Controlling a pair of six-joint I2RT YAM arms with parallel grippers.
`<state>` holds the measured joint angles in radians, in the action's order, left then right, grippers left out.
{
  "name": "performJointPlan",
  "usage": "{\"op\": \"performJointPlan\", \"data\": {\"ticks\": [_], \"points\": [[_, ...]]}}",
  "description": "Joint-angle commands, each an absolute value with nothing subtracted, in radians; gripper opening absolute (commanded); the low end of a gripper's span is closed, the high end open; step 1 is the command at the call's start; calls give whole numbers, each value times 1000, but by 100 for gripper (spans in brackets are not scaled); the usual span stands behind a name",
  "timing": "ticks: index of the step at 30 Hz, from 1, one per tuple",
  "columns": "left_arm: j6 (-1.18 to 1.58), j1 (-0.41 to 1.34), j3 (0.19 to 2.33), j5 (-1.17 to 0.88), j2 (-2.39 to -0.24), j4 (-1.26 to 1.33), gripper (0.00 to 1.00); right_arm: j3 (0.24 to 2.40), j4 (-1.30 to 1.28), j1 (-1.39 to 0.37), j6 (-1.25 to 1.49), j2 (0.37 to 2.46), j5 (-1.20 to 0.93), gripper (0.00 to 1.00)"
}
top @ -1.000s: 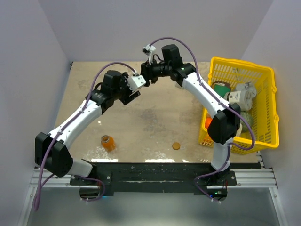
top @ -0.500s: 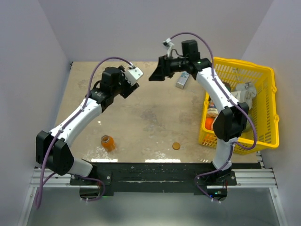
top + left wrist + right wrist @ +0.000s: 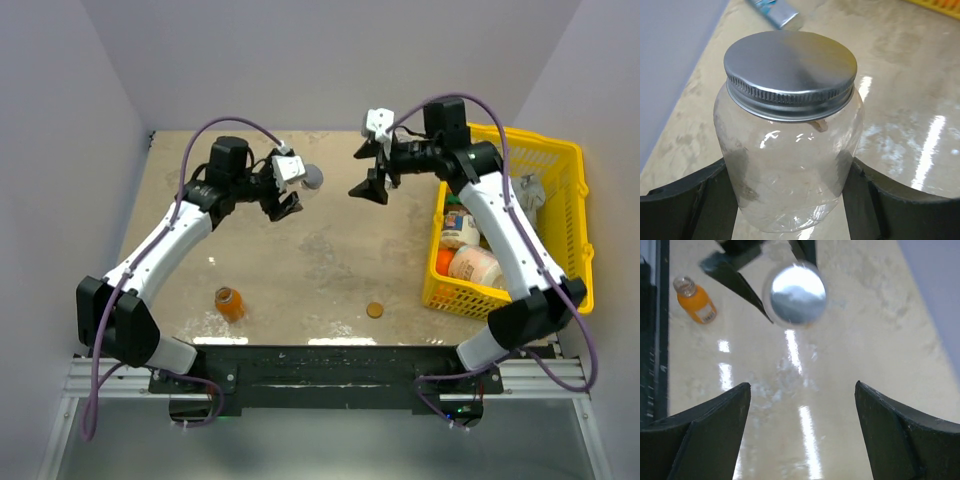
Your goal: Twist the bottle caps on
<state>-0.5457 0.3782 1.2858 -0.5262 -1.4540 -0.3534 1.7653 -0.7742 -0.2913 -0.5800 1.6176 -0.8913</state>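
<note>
Right gripper [image 3: 368, 187] withdrawn, clear bottle [image 3: 790, 175] silver-capped

the left gripper [image 3: 292, 192] grips a small silver-capped clear bottle [image 3: 310, 179]; the right gripper [image 3: 364, 172] hangs spread opposite; a small orange bottle [image 3: 230, 303] stands near left.

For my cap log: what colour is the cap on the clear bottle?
Silver-grey, shiny: the cap on the clear bottle shows best in the left wrist view.

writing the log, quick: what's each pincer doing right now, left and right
Left pincer: closed on the clear round plastic bottle, with the silver metal screw cap on it.
Right pincer: open, holding nothing.
</note>
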Motion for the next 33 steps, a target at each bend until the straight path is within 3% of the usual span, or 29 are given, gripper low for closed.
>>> {"op": "performJointPlan", "data": {"ticks": [1,11,19,29,33], "points": [[-675,377,1364,-839,-1439,-475,0,1729,-765,-362,-1038,1480,-833,88],[-859,403,1445,-885,-1471,-609,0,1723,-897,-511,-1347,1462,-767,91],[-917,425,1454,-839,-1460,-643,0,1868,-992,-548,-1387,1562,-787,86],[-923,437,1443,-808,-1453,-635,0,1894,-1103,-615,-1520,1580,-770,81],[-917,439,1440,-811,-1447,-623,0,1902,-1127,-630,-1535,1601,-747,75]]}}
